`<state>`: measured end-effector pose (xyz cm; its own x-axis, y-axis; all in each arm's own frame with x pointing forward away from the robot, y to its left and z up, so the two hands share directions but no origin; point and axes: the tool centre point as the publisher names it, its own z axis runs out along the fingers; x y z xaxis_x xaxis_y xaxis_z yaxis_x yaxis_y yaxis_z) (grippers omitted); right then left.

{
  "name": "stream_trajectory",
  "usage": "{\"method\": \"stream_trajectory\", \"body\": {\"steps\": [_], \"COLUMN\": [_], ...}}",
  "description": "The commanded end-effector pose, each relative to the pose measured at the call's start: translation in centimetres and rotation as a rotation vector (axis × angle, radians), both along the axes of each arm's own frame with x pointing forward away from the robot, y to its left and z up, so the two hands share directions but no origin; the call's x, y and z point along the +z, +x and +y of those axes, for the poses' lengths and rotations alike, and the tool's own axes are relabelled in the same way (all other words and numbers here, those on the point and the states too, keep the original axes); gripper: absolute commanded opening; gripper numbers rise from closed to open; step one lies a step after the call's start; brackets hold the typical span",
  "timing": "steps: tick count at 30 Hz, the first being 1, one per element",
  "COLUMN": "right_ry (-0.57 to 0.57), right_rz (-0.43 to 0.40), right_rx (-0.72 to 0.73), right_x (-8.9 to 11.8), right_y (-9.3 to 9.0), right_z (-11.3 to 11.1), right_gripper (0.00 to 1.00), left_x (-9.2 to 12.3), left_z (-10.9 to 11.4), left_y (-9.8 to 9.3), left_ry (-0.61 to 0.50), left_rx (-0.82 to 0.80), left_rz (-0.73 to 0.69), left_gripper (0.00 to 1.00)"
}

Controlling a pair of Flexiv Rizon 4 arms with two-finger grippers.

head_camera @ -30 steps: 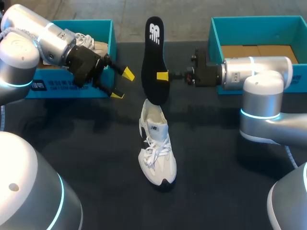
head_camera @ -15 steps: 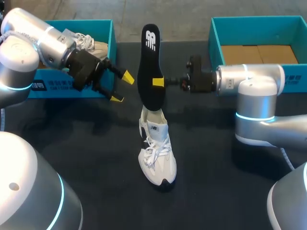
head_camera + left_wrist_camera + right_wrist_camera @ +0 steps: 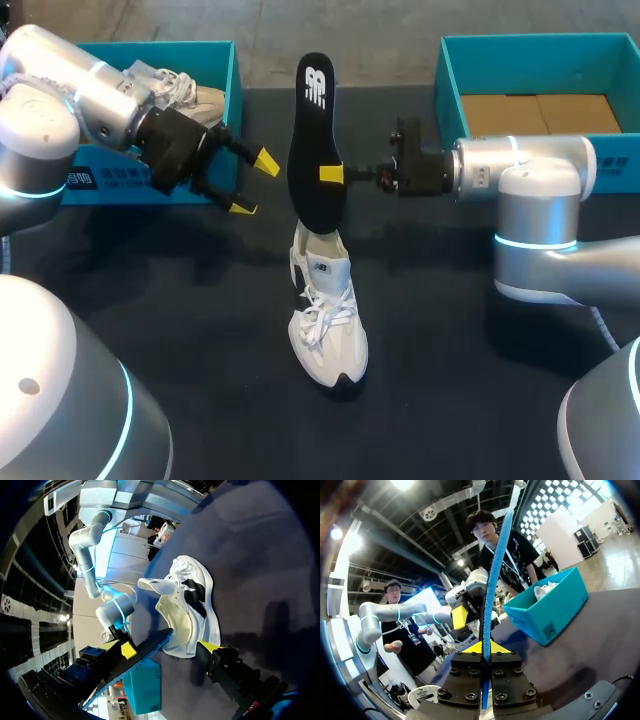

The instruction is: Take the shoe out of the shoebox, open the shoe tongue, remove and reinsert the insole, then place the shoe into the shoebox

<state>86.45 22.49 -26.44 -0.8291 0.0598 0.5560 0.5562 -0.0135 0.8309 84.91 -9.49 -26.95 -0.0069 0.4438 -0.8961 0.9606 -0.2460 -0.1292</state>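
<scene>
insole [image 3: 312, 140] stood upright, pinched by right gripper [image 3: 330, 174], far finger hidden behind it | lower tip met heel of shoe [image 3: 325, 310], contact unclear | shoe sat on counter [image 3: 450, 330] | left gripper [image 3: 254, 184] spread, empty, beside insole

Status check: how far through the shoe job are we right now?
Done: the white lace-up sneaker stands on the black table, its black insole pulled out. In hand: the right tool is shut on the insole, upright over the sneaker's heel opening; the left tool hangs open beside it. Left: reseat the insole, then box the sneaker, probably in the teal shoebox at right.
</scene>
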Motion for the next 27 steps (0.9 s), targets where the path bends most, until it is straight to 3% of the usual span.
{"method": "stream_trajectory", "body": {"steps": [1,10,27], "right_ry": [0.001,-0.007,-0.024], "right_rz": [-0.001,0.004,0.015], "right_rx": [-0.001,-0.004,-0.001], "right_x": [-0.4,-2.9,-3.9], "right_y": [0.1,-1.2,-2.1], "right_z": [0.4,1.2,0.4], "right_gripper": [0.0,0.0,0.0], "left_x": [-0.1,-0.4,-0.3], "left_z": [0.1,0.4,-0.2], "left_y": [-0.2,1.2,1.8], "left_ry": [-0.006,-0.013,-0.026], "left_rx": [0.018,0.024,0.007], "left_rz": [-0.01,-0.038,-0.045], "left_gripper": [1.0,1.0,1.0]}}
